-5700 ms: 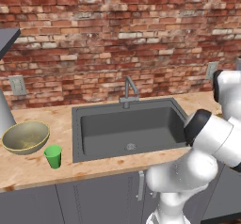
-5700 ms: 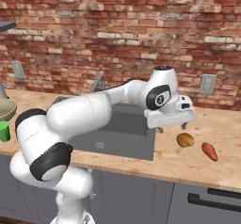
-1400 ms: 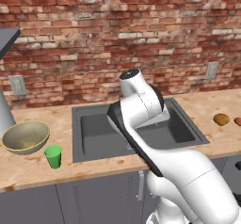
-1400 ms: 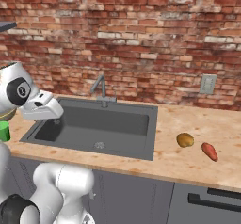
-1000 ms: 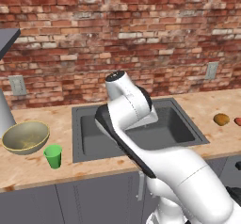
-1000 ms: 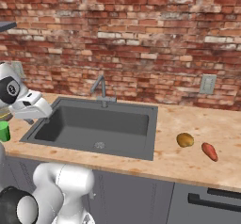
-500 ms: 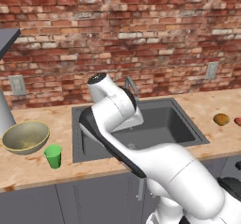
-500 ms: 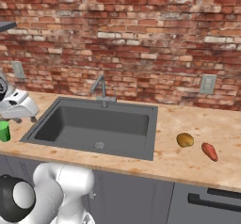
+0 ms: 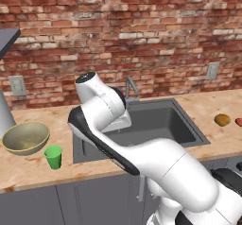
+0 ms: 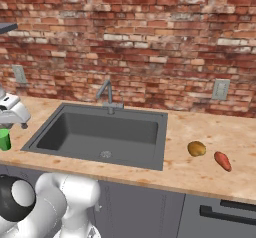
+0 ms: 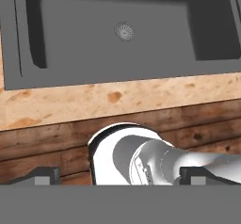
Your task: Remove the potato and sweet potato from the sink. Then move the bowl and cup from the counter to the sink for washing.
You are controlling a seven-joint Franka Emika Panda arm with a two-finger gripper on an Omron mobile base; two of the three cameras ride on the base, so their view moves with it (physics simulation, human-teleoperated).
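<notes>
Jaws wide apart; sweet potato (image 10: 222, 161) lies lengthwise toward counter's front.

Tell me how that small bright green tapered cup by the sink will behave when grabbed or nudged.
The small bright green tapered cup stands upright on its narrower base, so a sideways nudge would probably tip it. Its smooth sloped wall may slip up out of a pinch. With no handle, once tipped it would likely roll in a curve.

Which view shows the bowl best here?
The left base view: the bowl sits whole on the counter beside the cup. The right base view catches the cup at its left edge.
</notes>
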